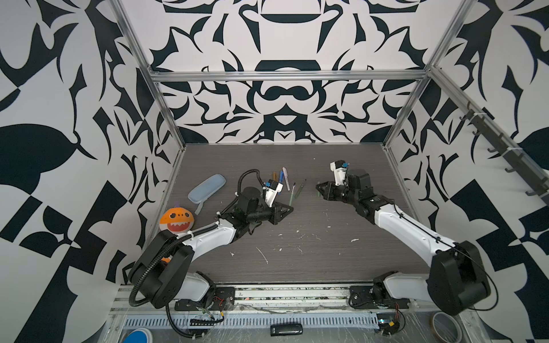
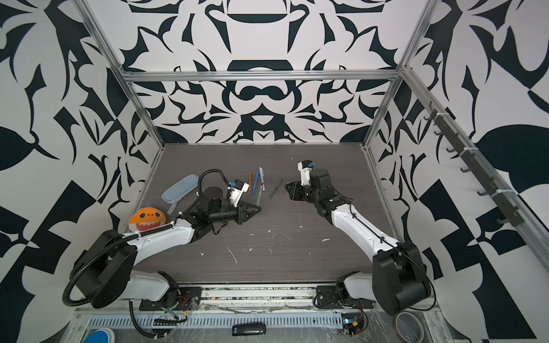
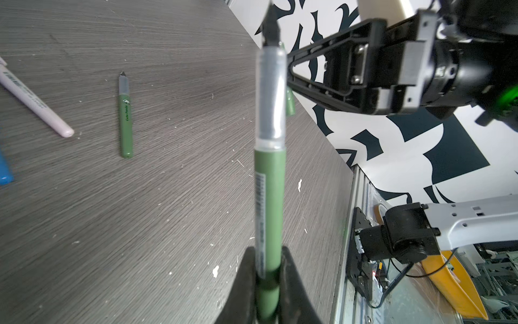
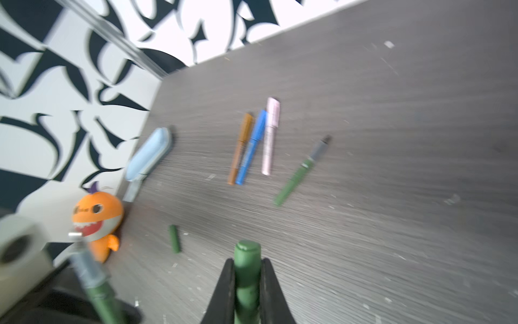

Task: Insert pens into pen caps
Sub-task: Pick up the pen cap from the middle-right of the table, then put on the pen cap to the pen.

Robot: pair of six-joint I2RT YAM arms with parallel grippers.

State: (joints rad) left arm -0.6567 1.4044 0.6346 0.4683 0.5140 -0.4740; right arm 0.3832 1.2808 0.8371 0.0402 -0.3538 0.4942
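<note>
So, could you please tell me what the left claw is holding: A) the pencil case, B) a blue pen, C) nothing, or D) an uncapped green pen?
D: the left wrist view shows the left claw shut on the green pen, its tip bare.

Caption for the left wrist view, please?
Left gripper holds an uncapped green pen; a second green pen lies on the table.

Lighting is found even and diffuse in both top views; only soft shadows are cast on the table (image 1: pixel 297 267). Wide-angle stretching is noted at the edges. The right wrist view is smeared by motion blur. The green pen (image 3: pixel 269 196) is rendered soft near the left wrist lens.
</note>
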